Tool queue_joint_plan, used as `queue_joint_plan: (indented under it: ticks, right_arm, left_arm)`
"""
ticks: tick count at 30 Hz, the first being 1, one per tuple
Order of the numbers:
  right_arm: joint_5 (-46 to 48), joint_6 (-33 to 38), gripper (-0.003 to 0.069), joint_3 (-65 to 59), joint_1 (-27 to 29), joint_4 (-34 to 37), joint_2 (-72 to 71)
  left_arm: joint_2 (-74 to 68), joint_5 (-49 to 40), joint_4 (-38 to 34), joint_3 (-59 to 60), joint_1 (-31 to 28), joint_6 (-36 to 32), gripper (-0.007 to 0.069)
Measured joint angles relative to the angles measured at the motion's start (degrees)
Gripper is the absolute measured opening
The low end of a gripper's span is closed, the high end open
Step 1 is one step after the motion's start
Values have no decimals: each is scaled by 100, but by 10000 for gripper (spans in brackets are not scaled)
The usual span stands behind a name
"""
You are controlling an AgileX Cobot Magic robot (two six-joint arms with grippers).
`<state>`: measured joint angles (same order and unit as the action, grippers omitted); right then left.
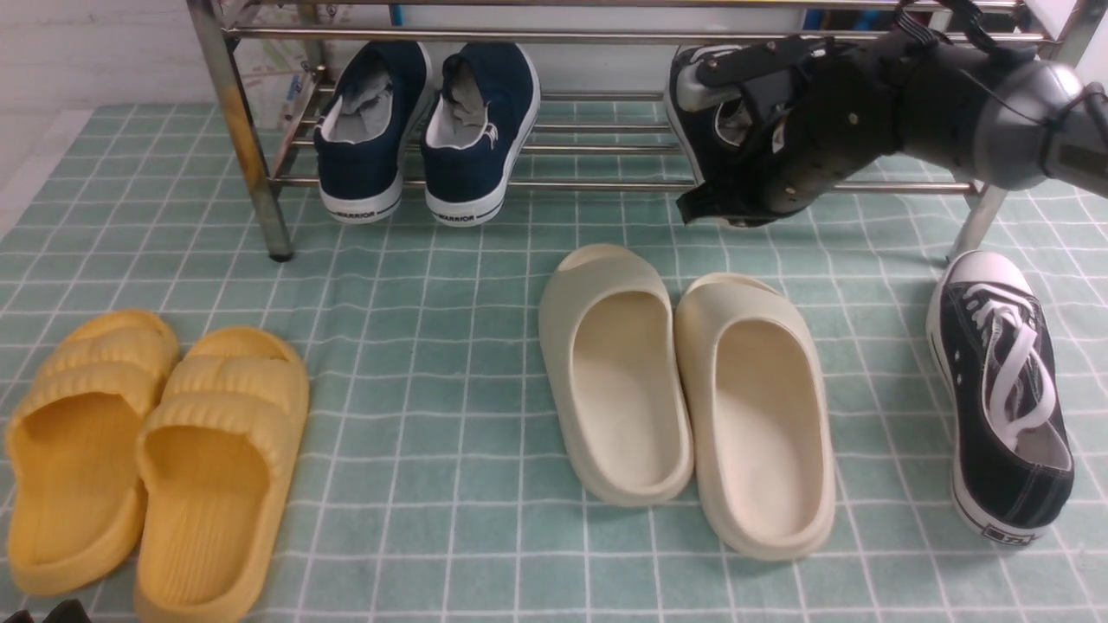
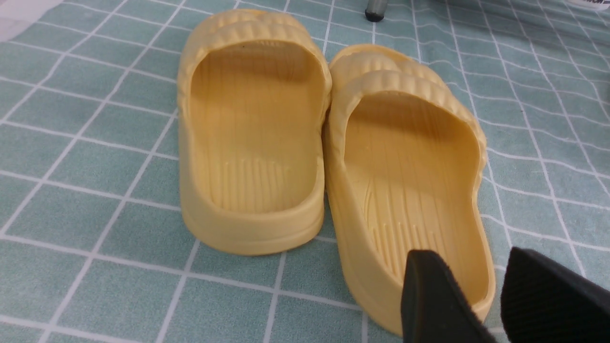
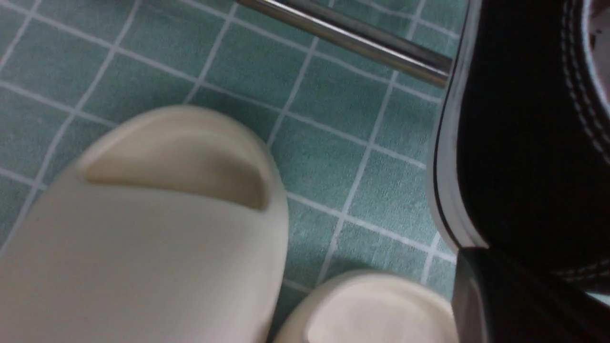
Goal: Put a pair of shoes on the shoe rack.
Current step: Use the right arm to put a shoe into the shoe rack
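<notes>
Spanning the back of the green checked worktop (image 1: 433,285), the chrome shoe rack (image 1: 234,130) carries navy WARRIOR sneakers (image 1: 424,130) on the left of its lower bars. Cream foam slippers (image 1: 684,398) lie mid-worktop and yellow slippers (image 1: 147,459) to the left. One black canvas sneaker (image 1: 692,104) is just right of the lower bars' middle, clamped in the right hand (image 1: 736,138) (whether it rests on the bars I cannot tell). Its mate (image 1: 1004,407) lies on the worktop near the rack's right leg, toe toward the rack. The left hand (image 2: 495,305) hovers over a yellow slipper's heel, narrowly parted and holding nothing.
</notes>
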<state>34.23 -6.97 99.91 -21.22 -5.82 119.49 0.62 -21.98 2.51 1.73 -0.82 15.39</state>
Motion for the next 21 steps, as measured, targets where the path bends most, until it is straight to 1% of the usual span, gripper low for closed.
queue_joint_plan:
  ticks: [6, 10, 12, 13, 14, 15, 16, 17, 18, 19, 20, 21]
  right_arm:
    - [41, 0, -1, 274, 0, 250, 75]
    - [332, 0, 28, 413, 0, 250, 80]
    - [576, 0, 92, 442, 0, 277, 80]
    - [643, 0, 108, 442, 0, 300, 80]
    - [831, 0, 188, 442, 0, 368, 65]
    - [981, 0, 242, 442, 0, 417, 40]
    - [1011, 0, 253, 442, 0, 440, 22]
    - [1273, 43, 353, 442, 0, 550, -81]
    - [1340, 68, 374, 442, 0, 582, -116]
    - [1509, 147, 423, 442, 0, 632, -222]
    - [1657, 191, 449, 442, 0, 698, -320]
    - [2008, 360, 521, 442, 0, 814, -587]
  left_arm:
    - [0, 0, 0, 0, 0, 0, 239]
    - [0, 0, 0, 0, 0, 0, 239]
    - [0, 0, 0, 0, 0, 0, 239]
    - [0, 0, 0, 0, 0, 0, 239]
    - [0, 0, 0, 0, 0, 0, 239]
    - [0, 0, 0, 0, 0, 0, 239]
    - [0, 0, 0, 0, 0, 0, 239]
    - [0, 0, 0, 0, 0, 0, 239]
    - [0, 0, 0, 0, 0, 0, 239]
    - [0, 0, 0, 0, 0, 0, 239]
    - [0, 0, 0, 0, 0, 0, 239]
    - [0, 0, 0, 0, 0, 0, 239]
